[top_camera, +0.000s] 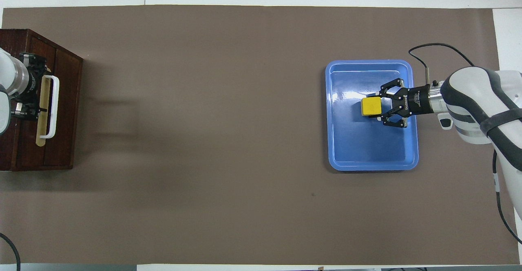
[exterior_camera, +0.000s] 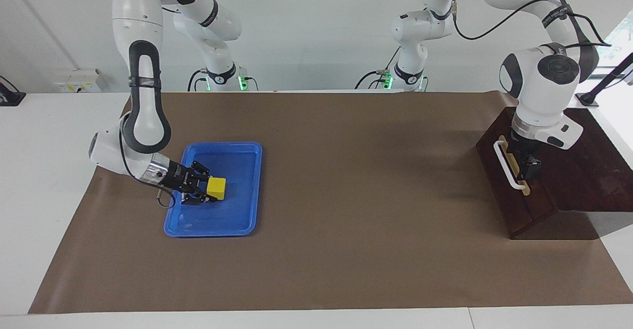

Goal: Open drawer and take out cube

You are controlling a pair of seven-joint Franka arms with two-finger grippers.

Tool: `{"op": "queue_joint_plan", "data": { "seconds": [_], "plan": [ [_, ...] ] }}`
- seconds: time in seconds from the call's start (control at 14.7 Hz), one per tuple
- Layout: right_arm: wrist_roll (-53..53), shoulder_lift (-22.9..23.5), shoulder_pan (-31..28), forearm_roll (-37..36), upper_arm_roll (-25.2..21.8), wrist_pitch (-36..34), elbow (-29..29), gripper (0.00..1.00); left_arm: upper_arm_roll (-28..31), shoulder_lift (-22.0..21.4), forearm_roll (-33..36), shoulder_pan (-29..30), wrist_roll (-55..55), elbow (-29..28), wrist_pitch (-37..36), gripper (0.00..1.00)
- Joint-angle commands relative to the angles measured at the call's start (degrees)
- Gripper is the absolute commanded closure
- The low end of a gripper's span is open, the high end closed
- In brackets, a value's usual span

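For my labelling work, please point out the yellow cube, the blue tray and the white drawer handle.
yellow cube (top_camera: 372, 106): overhead view, on its top face.
blue tray (top_camera: 369, 166): overhead view, on its rim nearest the robots.
white drawer handle (exterior_camera: 505, 163): facing view, on the middle of the bar.

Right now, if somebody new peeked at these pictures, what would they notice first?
Probably the bright yellow cube, pinched by the right gripper over the blue tray at the right arm's end of the table. Next comes the dark wooden drawer at the left arm's end, closed, with the left gripper at its white handle, fingers open.
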Motion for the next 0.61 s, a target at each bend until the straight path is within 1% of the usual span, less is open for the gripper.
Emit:
{"op": "queue_joint_plan", "data": {
  "seconds": [0.0,0.07,0.14,0.2,0.27,0.34,0.41,0.54],
  "plan": [
    [-2.32,-1.54,-0.46,1.8,0.4,1.52,-2.23,1.0,-0.67,-0.49,-1.69,-2.95,4.34,3.83,-5.49,0.0],
    [-2.67,-1.54,-0.37,1.8,0.4,1.44,-2.32,1.0,-1.02,-1.01,-4.48,-3.05,7.49,4.98,-8.57,0.0],
    [-3.11,-1.54,-0.37,1.8,0.31,1.7,-2.67,0.77,-1.28,-1.89,-8.77,-3.22,15.26,6.47,-11.21,0.0],
    [-3.89,-1.54,-0.37,1.8,0.31,2.05,-2.93,0.57,-1.37,-3.46,-10.64,-3.31,25.44,8.22,-14.89,0.0],
    [-4.42,-1.54,-0.37,1.71,0.31,2.05,-2.93,0.2,-1.29,-4.09,-11.27,-3.75,34.15,9.55,-19.54,0.0],
    [-4.52,-1.54,-0.46,1.37,0.31,1.88,-2.85,0.0,-1.37,-4.36,-11.97,-3.84,40.85,10.69,-22.8,0.0],
    [-4.52,-1.54,-0.46,1.1,0.31,1.7,-2.67,0.0,-1.37,-4.53,-12.85,-4.19,47.62,11.14,-26.06,0.0],
    [-3.99,-1.54,-0.63,1.1,0.31,0.91,-1.8,0.0,-1.37,-7.77,-13.56,-4.54,58.27,9.39,-29.41,0.0]
  ]
}}
